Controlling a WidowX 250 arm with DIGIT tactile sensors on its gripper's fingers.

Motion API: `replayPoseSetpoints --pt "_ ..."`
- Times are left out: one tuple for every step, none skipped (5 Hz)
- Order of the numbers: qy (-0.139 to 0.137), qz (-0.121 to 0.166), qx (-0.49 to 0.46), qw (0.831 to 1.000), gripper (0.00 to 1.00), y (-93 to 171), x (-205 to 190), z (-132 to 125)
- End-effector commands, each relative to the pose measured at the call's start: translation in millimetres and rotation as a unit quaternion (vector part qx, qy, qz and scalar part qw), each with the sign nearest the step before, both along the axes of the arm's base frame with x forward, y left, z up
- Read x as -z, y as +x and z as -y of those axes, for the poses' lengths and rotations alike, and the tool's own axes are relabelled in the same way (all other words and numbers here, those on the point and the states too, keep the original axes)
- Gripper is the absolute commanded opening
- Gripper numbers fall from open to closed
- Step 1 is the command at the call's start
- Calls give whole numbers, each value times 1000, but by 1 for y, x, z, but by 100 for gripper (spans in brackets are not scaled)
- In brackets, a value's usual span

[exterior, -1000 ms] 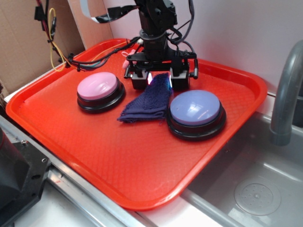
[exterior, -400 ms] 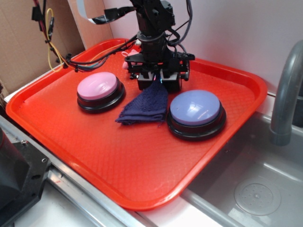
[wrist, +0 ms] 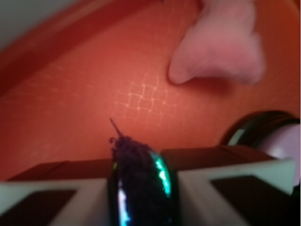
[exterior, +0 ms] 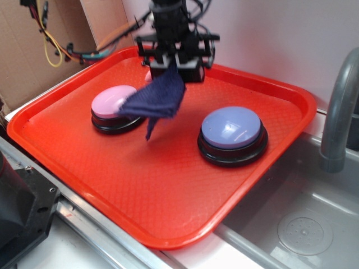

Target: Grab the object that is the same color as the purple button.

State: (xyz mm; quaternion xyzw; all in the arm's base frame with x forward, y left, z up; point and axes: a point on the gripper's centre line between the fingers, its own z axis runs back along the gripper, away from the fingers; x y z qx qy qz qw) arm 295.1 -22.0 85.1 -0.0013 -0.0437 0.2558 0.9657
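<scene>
The object, a dark purple-navy terry rag (exterior: 156,100), hangs in the air over the tray, its lower corner dangling in front of the pink button (exterior: 115,106). My gripper (exterior: 172,65) is shut on the rag's top corner, well above the tray floor. In the wrist view the rag's frayed corner (wrist: 136,174) sits pinched between the two pads. The purple button (exterior: 232,134), lavender-blue dome on a black base, stands on the tray to the right, apart from the rag.
Both buttons sit on a red tray (exterior: 168,190). A small pink plush toy (wrist: 221,44) lies at the tray's back, behind the gripper. A metal sink (exterior: 303,224) and grey faucet (exterior: 339,112) are to the right. Cardboard and loose wires (exterior: 53,45) stand at the back left.
The jaws went from open around the rag to shut on it. The gripper then rose and shifted left, lifting the rag off the tray so it now hangs free.
</scene>
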Motion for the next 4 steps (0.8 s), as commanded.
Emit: replayPoseSetpoints --pt "13 55 101 993 0 -30 -82 -21" --pt "21 38 129 991 0 -62 -103 -29" --pt "18 33 112 993 0 -89 -113 -35" --pt "6 12 101 995 0 -110 -116 -37"
